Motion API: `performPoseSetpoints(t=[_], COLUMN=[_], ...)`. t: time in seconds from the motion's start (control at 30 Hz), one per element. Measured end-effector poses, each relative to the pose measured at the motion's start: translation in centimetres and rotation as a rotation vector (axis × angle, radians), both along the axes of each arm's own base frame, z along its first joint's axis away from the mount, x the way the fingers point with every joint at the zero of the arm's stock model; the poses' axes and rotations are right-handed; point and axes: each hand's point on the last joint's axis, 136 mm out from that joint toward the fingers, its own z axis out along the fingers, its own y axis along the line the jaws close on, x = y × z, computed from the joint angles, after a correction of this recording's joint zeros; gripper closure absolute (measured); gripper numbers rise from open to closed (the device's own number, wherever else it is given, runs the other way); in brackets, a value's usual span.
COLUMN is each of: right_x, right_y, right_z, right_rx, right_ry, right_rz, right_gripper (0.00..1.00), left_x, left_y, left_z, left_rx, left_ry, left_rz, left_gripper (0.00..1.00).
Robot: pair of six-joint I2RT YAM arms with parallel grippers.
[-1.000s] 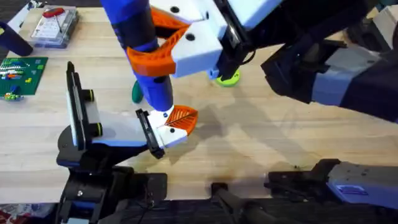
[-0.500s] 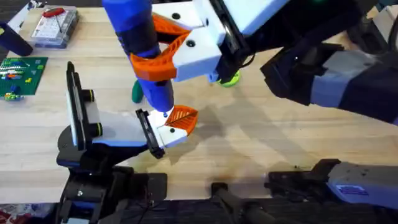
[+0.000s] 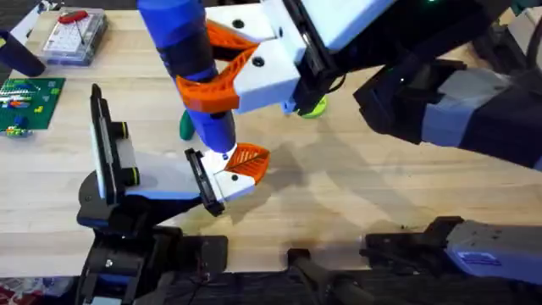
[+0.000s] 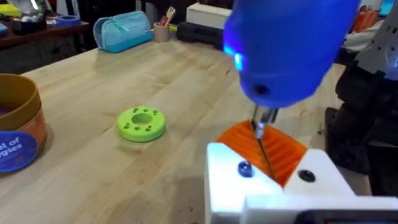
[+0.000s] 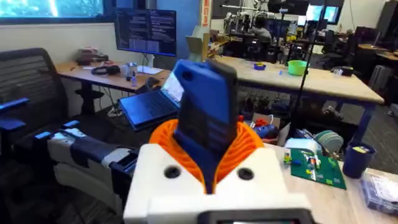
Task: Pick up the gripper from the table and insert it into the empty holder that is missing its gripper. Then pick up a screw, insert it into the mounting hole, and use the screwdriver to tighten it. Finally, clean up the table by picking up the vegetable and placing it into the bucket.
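Right gripper [image 3: 216, 80]: we see its white fingers with orange ribbed pads clamped around the screwdriver [image 3: 190, 59], high over the left-centre of the tabletop [image 3: 381, 195].
Screwdriver: we have the blue body standing nearly upright, tilted a little, its tip down on the white-and-orange mounted gripper [image 3: 237, 169]; in the left wrist view the thin metal bit [image 4: 264, 140] ends over the orange pad, short of the white face and its small dark screw head [image 4: 244, 168].
Left gripper [image 4: 280, 186]: we see white fingers and an orange pad right under the screwdriver tip; we cannot tell how far apart they stand or whether they hold anything.
Holder [image 3: 114, 161]: we spot it at the near left, a dark upright frame, with the mounted gripper sticking out from it to the right.
Vegetable [image 3: 185, 127]: dark green, on the tabletop just left of the screwdriver's lower end, partly hidden by it.
Bucket [image 4: 18, 137]: orange-brown with a blue label band, on the tabletop near the lime green disc [image 4: 142, 123].
Clear plastic box [image 3: 74, 36]: far left corner, a red-handled tool inside.
Green circuit board [image 3: 30, 103]: left edge, nearer than the box.
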Motion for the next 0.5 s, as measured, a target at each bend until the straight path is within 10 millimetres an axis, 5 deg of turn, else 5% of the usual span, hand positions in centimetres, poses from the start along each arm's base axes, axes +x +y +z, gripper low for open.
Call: performPoseSetpoints(t=[0.5], right_x=[0.3], right_y=[0.7], right_z=[-1.3], right_rx=[-0.027], right_ry=[0.025], right_rz=[0.008], right_gripper=[0.975], left_x=[0.0], left_y=[0.0], left_z=[0.0], left_rx=[0.0], left_ry=[0.0], left_rz=[0.0], left_gripper=[0.984])
